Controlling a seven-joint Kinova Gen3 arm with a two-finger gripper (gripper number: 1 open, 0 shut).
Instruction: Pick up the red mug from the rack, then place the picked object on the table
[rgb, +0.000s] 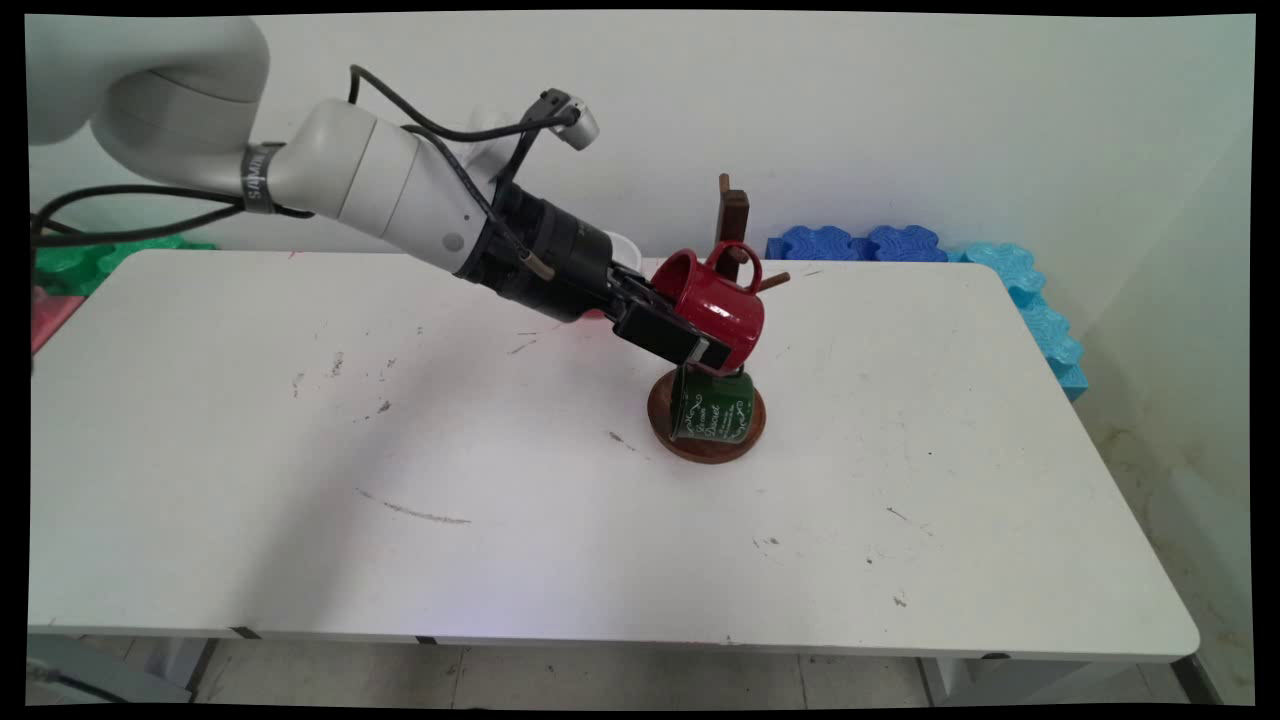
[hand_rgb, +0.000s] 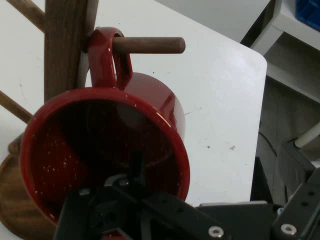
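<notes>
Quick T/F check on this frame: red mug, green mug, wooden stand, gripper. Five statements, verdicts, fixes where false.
1. The red speckled enamel mug has its handle looped over a peg of the wooden mug stand. True.
2. The black two-finger gripper is shut on the red mug's rim. True.
3. The dark green lettered mug lies on the bare table. False: it is at the stand's round base.
4. The red mug is blue inside. False: red.
5. Blue foam pieces sit behind the white table. True.

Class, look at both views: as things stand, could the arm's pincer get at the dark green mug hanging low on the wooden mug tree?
Probably not. The pincer grips the glossy red enamel mug, whose handle is over a peg of the wooden mug tree. The dark green mug hangs directly below, behind red mug and pincer.
</notes>
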